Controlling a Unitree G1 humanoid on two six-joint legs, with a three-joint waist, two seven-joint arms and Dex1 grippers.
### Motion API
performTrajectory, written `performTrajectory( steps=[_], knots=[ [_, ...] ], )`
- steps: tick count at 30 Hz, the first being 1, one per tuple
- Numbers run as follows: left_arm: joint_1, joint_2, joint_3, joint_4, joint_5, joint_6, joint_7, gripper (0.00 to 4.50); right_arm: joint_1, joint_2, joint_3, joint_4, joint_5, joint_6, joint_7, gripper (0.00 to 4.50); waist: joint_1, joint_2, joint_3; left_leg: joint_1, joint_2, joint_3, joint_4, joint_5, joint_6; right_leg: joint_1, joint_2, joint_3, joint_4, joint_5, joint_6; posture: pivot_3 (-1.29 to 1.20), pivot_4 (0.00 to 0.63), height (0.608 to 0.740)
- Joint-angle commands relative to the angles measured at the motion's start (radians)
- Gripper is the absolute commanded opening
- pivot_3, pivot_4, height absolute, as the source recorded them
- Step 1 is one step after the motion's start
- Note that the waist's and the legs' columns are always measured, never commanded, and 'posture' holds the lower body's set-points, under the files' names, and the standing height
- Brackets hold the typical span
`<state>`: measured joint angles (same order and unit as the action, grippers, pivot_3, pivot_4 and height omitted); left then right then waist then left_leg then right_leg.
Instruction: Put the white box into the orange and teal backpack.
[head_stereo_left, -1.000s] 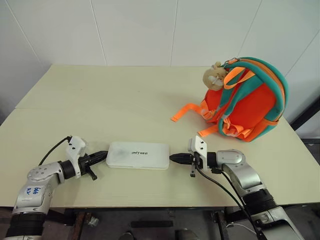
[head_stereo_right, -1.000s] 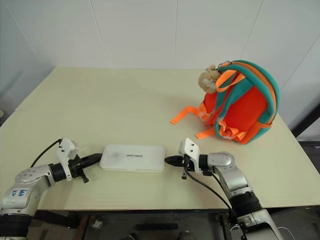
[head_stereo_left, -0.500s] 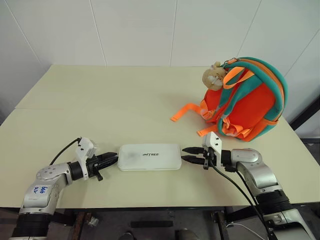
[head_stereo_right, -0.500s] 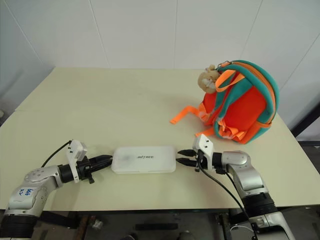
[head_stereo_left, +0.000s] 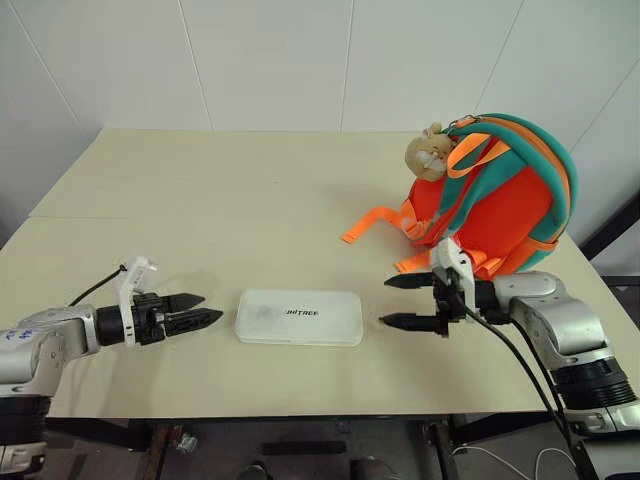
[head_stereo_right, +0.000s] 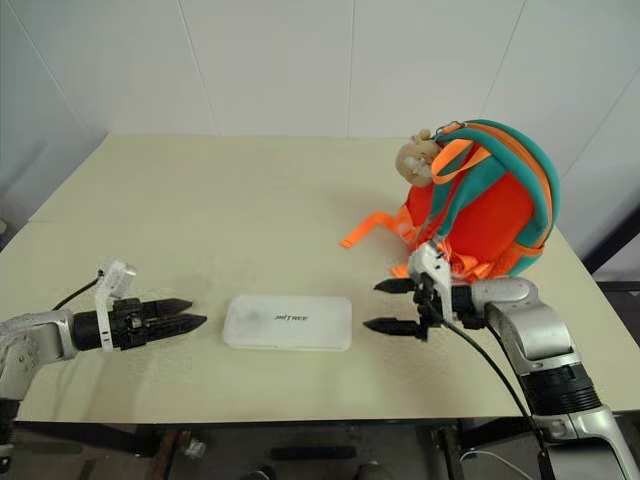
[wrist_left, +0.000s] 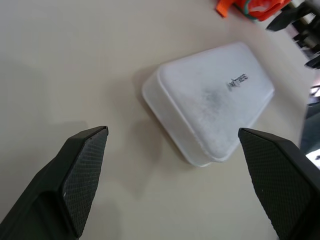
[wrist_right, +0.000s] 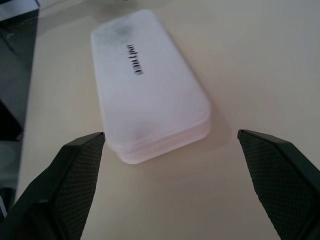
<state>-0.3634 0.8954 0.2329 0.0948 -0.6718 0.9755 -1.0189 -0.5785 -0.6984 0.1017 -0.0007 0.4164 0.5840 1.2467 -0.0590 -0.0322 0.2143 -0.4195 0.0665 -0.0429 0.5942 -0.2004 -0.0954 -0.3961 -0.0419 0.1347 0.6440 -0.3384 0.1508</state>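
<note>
White box (head_stereo_left: 299, 317) x1, flat on table (head_stereo_left: 200, 200); 1 orange and teal backpack (head_stereo_left: 495, 200) beyond its right end. 2 grippers, left gripper (head_stereo_left: 192, 310) & right gripper (head_stereo_left: 409, 301), flank box ends, both spread wide, gripping nothing.

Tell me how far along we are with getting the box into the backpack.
Nothing is done yet: the white box lies flat on the table, apart from the orange and teal backpack. The left gripper and right gripper flank it, open, holding nothing. Grasping, lifting and inserting remain.
</note>
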Motion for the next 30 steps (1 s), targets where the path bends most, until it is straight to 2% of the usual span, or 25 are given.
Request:
performTrajectory(
  steps=[1,8,13,18,30],
  knots=[
    [-0.062,0.008,-0.056,0.055,-0.021,0.100,-0.035,4.46,0.014,-0.008,0.045,-0.057,-0.002,0.039,0.002,4.50,0.001,0.000,0.000,0.000,0.000,0.000,0.000,0.000,0.000,0.000,0.000,0.000,0.000,0.000,0.000,0.00,0.150,0.740],
    [-0.137,-0.047,-0.130,0.111,-0.006,0.237,0.010,4.46,0.020,0.027,0.099,-0.054,-0.025,0.061,-0.039,4.50,0.003,0.000,0.000,-0.001,0.000,-0.001,0.001,0.000,0.000,0.000,0.000,-0.001,0.001,0.000,0.000,0.00,0.150,0.740],
    [-0.159,-0.091,-0.110,0.136,-0.011,0.277,0.041,4.46,0.024,0.046,0.111,0.008,-0.061,0.017,-0.052,4.50,0.006,0.000,0.000,0.000,0.000,-0.001,0.002,0.000,0.000,0.001,0.000,-0.001,0.001,0.000,0.000,0.00,0.150,0.740],
    [-0.194,-0.155,-0.033,0.157,-0.067,0.386,0.078,4.46,0.011,0.068,0.109,0.024,-0.062,-0.007,-0.060,4.50,0.005,0.000,0.000,0.000,0.000,-0.001,0.003,0.000,0.000,0.001,0.000,-0.001,0.002,0.000,0.000,0.00,0.150,0.740],
    [-0.218,-0.256,0.011,0.151,-0.130,0.516,0.121,4.46,0.001,0.084,0.112,0.057,-0.096,-0.080,-0.058,4.50,0.005,0.000,0.000,-0.001,0.000,-0.002,0.003,0.000,0.000,0.001,0.000,-0.001,0.002,0.000,0.001,0.00,0.150,0.740]
  ],
)
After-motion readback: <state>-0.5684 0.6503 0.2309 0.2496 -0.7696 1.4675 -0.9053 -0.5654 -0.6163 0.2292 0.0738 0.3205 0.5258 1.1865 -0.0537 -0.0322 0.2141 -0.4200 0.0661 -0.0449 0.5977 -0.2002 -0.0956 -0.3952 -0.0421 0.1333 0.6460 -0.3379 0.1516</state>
